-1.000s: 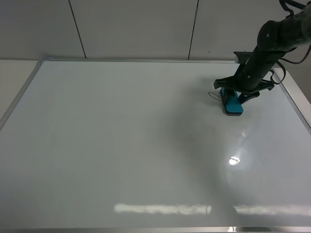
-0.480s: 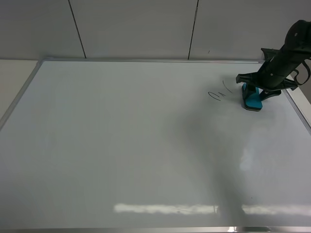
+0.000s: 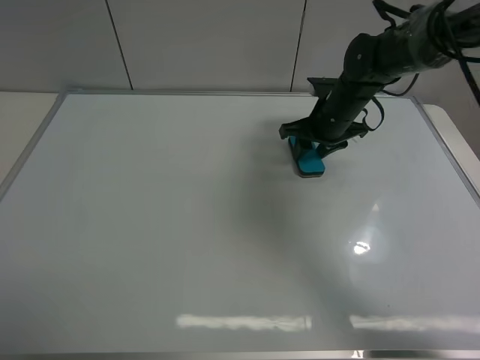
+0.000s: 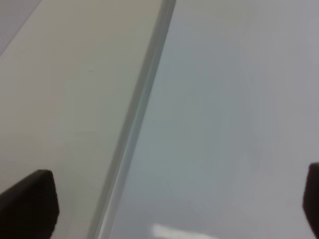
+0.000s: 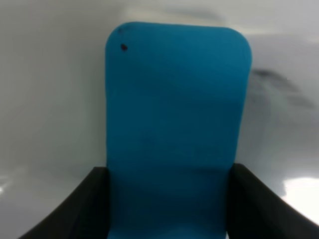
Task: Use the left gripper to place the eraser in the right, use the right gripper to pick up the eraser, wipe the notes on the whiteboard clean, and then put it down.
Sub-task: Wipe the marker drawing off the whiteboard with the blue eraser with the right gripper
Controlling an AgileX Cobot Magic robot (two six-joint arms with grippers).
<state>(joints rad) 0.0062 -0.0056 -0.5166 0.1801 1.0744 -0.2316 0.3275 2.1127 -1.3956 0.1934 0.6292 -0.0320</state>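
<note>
Teal-blue eraser (image 3: 310, 163) is lying flat on the whiteboard (image 3: 150, 225), up in the far part of the board and a bit right of the middle from the high camera, close to the far rail of the frame but not touching it. The right gripper (image 3: 312, 147) comes down onto it from the bulky black arm (image 3: 390, 56) that reaches in from the far right corner. Its jaws are squeezed in tight on the eraser, so yeah, it's got hold of it. The right wrist camera agrees: the eraser fills the middle of the shot, with black fingers (image 5: 84, 214) pressed against both long sides at the near end and glossy white board all around. There's a tiny dark speck (image 5: 123, 47) on the eraser's top near one far corner. A dark smudgy streak shows off to one side of it, too blurred for me to say what it is. The left gripper (image 4: 172, 204) only shows in its own wrist camera. Its two dark fingertips (image 4: 30, 206) sit way out at the edges of the shot, spread wide with nothing between them. Under it runs the board's silver frame (image 4: 137, 124), with beige tabletop (image 4: 65, 99) on the outside. Back in the high view, a bright glare spot (image 3: 361, 247) sits on the board nearer the camera.
</note>
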